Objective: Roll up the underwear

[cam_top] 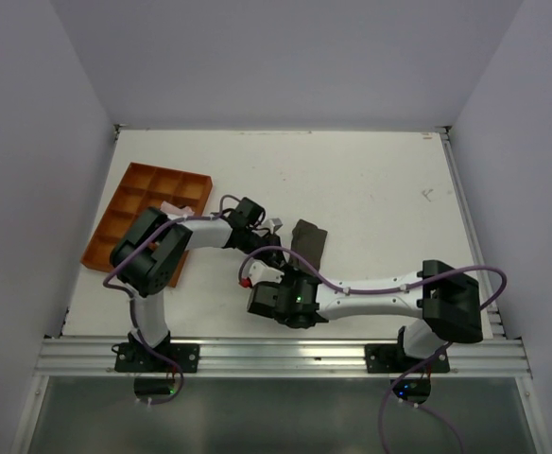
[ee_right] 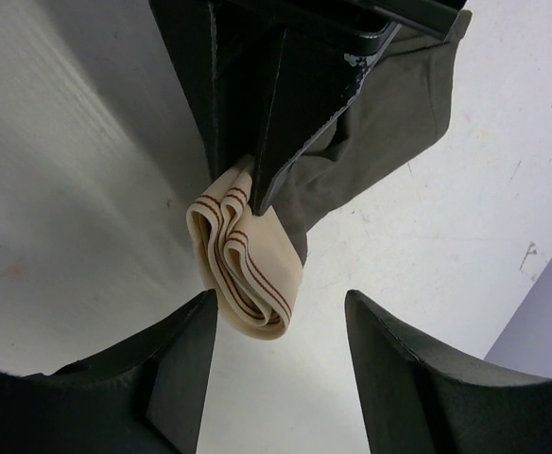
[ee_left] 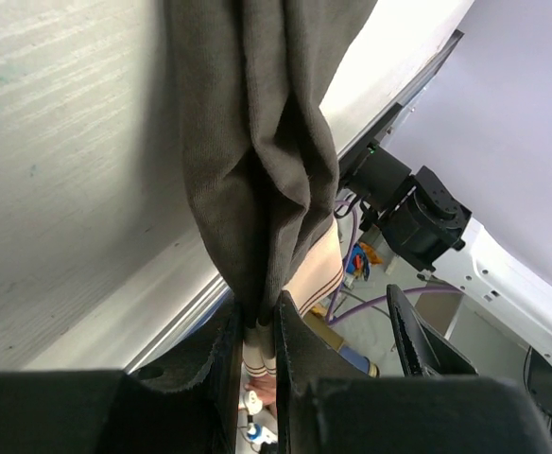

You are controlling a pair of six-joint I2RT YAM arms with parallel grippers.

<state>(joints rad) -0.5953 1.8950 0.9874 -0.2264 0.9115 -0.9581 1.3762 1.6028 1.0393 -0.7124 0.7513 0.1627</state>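
Where the left claw (ee_left: 259, 345) clenches it, the underwear (cam_top: 309, 241) is bunched into upright folds near the middle of the counter (cam_top: 380, 189). Its tan waistband (ee_right: 243, 270) loops out past the clamped fingers. Open white surface spreads from the dark cloth toward the far and right edges; an orange tray (cam_top: 107, 212) sits well apart by the left edge. The right claw (ee_right: 278, 326) is released, its fingers spread to either side of the waistband loop; contact cannot be told. The left forearm reaches rightward from a raised elbow, while the right forearm stretches leftward along the near edge.
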